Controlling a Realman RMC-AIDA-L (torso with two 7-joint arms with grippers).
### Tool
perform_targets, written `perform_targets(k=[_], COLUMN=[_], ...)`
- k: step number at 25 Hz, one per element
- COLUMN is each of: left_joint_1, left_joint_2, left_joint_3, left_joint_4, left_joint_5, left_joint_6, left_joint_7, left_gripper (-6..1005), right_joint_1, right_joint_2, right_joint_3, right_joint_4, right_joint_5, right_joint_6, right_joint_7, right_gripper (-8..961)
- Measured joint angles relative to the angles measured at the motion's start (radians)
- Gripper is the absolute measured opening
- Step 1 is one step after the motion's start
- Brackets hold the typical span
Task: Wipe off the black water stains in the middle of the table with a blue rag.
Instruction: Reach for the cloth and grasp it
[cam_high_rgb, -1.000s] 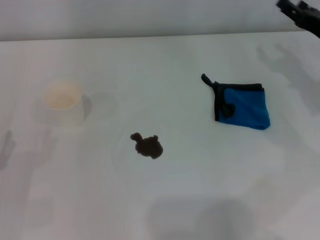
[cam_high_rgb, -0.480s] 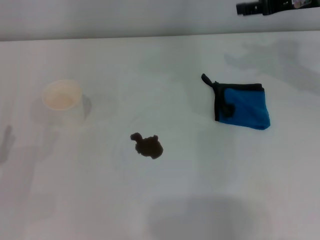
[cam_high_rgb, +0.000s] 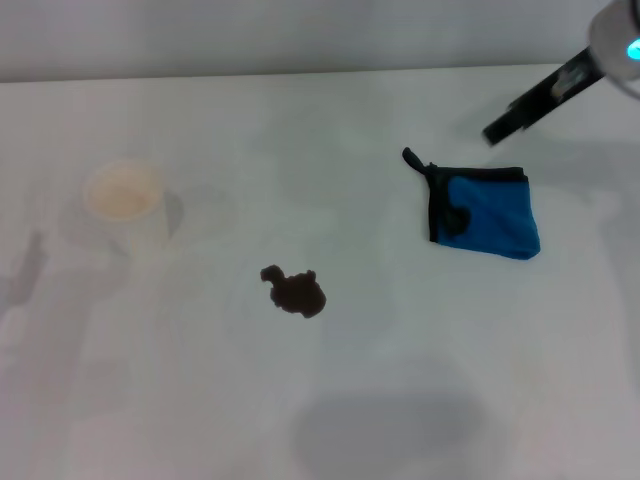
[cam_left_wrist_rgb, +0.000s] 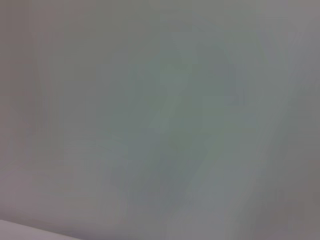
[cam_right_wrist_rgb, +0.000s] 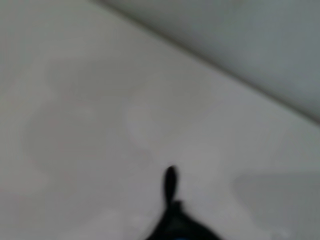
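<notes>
Low in the frame's centre the black water stains (cam_high_rgb: 295, 291) sit on the table (cam_high_rgb: 400, 400), lobe toward the left. Farther, upper right, the blue rag (cam_high_rgb: 483, 211) lies flat, loop (cam_high_rgb: 415, 163) pointing upper left; soft and light, probably best pinched at an edge. Beyond it hangs the right gripper (cam_high_rgb: 497, 129); I cannot tell its fingers' state.

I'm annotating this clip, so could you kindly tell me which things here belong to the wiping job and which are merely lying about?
Belongs to the job:
- black water stains, mid-table
- blue rag, lying flat
- table
- right gripper, beyond the rag

Just lying about:
- white paper cup, to the left
</notes>
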Motion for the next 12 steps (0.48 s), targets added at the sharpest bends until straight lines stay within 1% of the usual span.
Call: perform_targets(k=[3,8,12], left_joint_1=[-0.001,-0.014,-0.029], left_joint_2=[0.0,0.0,0.0], left_joint_3=[0.001,0.001,0.001], left_joint_4=[0.0,0.0,0.0], left_joint_5=[0.0,-0.001,0.0], left_joint_6=[0.003,0.03,0.055], left_joint_7=[0.0,-0.001,-0.001], left_gripper=[877,877,877], right_joint_1=[0.017,0.051,0.05], right_joint_2=[0.0,-0.004,-0.005], right_joint_3=[-0.047,-0.06,-0.059], right_joint_4=[0.081,0.21,0.23], right_joint_5=[0.023,0.021,0.015], right_joint_6=[-0.024,-0.067,-0.086], right_joint_7=[0.02,0.053,0.068], right_gripper=[747,743,740])
